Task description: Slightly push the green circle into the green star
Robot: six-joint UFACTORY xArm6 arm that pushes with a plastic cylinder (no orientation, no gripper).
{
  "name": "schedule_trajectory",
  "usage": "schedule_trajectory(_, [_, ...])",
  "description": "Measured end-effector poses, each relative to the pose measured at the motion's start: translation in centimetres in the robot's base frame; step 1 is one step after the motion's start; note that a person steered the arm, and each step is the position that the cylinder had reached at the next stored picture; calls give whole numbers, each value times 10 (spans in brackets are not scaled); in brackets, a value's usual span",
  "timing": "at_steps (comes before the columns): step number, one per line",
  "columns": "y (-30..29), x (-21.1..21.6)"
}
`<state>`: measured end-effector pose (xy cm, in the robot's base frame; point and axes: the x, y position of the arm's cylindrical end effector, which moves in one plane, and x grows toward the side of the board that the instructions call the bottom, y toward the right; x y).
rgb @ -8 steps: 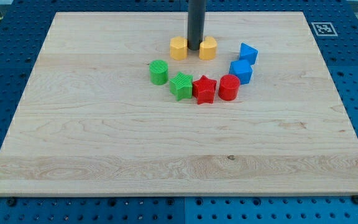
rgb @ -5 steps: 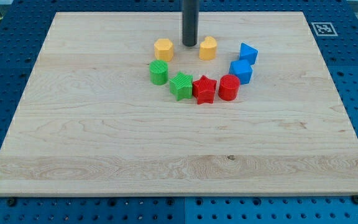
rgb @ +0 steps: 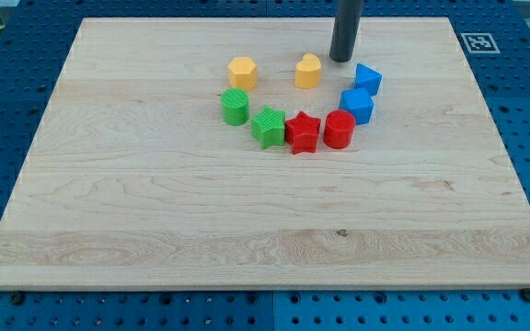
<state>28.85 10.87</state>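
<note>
The green circle [rgb: 235, 107] stands left of the green star [rgb: 268, 127], with a small gap between them. The green star touches the red star [rgb: 303, 132] on its right. My tip [rgb: 341, 59] is at the view's top, just right of the yellow heart-shaped block [rgb: 308, 71] and up-left of the upper blue block [rgb: 367, 79]. It is far from the green circle, up and to the right of it.
A yellow hexagon [rgb: 242, 73] lies above the green circle. A red cylinder [rgb: 339, 129] sits right of the red star. A blue cube [rgb: 357, 106] lies below the upper blue block. A marker tag [rgb: 477, 42] is at the board's top right corner.
The yellow hexagon was pushed left away from the yellow heart. My tip then moved right, from between the yellow blocks to the right of the heart. The green blocks have not moved.
</note>
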Motion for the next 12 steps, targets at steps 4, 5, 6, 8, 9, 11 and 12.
schedule_trajectory(4, [9, 33])
schedule_trajectory(5, [8, 33])
schedule_trajectory(6, [-10, 25])
schedule_trajectory(8, [-30, 5])
schedule_trajectory(9, [-56, -27])
schedule_trajectory(11, [-196, -39])
schedule_trajectory(12, [-222, 9])
